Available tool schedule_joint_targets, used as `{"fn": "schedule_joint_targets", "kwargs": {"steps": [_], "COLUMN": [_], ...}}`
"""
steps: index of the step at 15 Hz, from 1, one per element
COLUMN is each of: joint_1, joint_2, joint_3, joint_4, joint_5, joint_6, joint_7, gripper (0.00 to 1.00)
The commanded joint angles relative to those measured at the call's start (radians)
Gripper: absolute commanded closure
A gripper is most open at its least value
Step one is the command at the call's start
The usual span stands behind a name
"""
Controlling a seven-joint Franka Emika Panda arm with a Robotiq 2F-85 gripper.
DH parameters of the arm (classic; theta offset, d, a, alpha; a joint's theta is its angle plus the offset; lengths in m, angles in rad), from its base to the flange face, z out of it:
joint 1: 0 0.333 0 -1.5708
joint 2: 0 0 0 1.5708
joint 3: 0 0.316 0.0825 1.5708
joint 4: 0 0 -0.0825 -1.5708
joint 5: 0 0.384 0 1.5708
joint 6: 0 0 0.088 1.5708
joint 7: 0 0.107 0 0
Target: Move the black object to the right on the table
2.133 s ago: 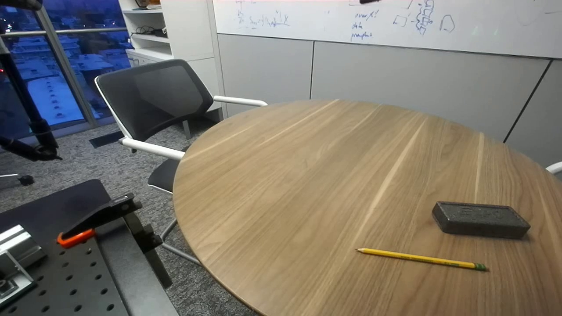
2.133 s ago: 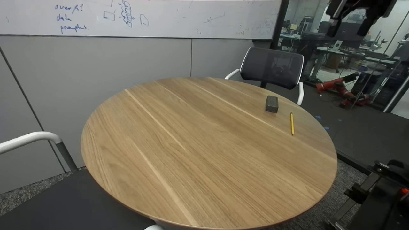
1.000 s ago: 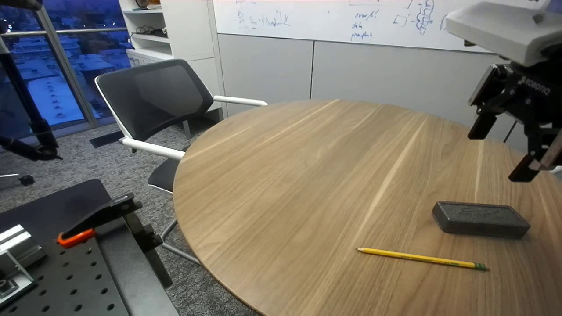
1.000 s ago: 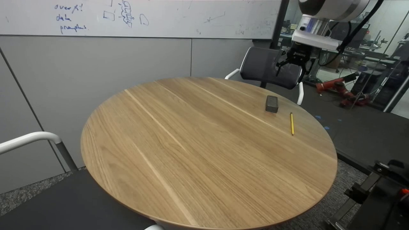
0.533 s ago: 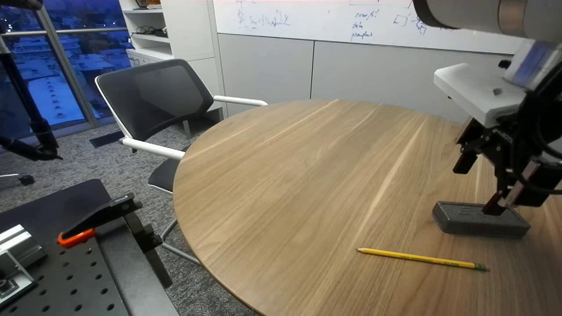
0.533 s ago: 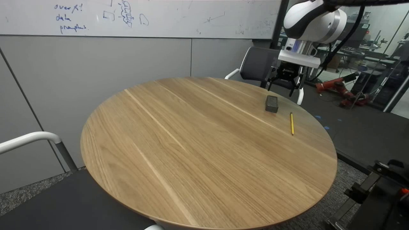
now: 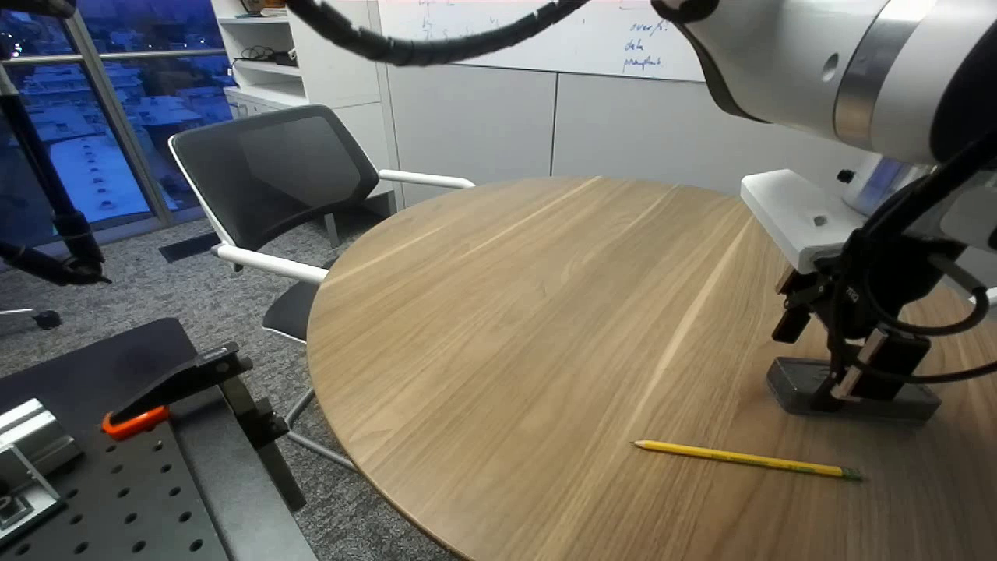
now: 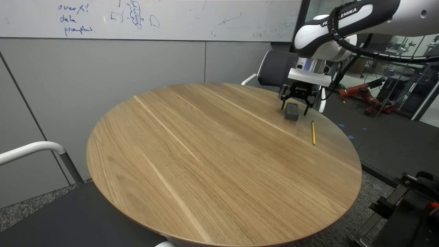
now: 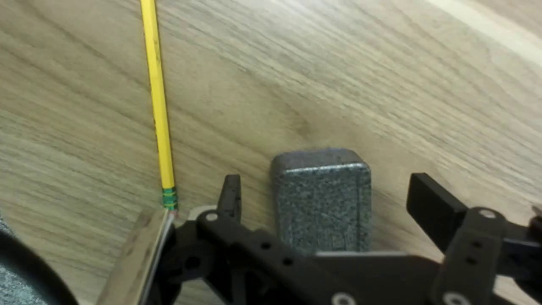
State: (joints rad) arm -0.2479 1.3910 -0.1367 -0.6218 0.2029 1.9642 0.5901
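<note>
The wrist view's top edge crops the pencil [image 9: 159, 105], and the hand [image 9: 326, 190] hides part of the black block [image 9: 324, 207].

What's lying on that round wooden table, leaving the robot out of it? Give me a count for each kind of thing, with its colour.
Block, dark grey-black: 1
Pencil, mostly yellow: 1
Total: 2
</note>
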Motion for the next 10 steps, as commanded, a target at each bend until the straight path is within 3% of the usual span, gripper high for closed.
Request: {"fn": "schedule_joint_targets", "kwargs": {"steps": [1,2,4,8,9,10], "joint_1": [-0.004,-0.003,0.001,0.011,0.018,0.026], "joint_2": [0.076,0.091,0.115,0.128,0.101,0.108], "joint_3": [0.002,-0.002,-0.009,-0.008,-0.004,-0.001], "joint_4": [0.119,0.135,0.165,0.201,0.158,0.188], "joint_5": [-0.037,-0.047,-0.072,-0.122,-0.136,-0.146], "joint_6": [-0.053,-0.048,-0.043,-0.039,-0.025,-0.047], "joint_7": [0.058,0.071,0.089,0.083,0.074,0.052], "gripper": [0.0,0.23,0.34,0.66,0.67,0.67]}}
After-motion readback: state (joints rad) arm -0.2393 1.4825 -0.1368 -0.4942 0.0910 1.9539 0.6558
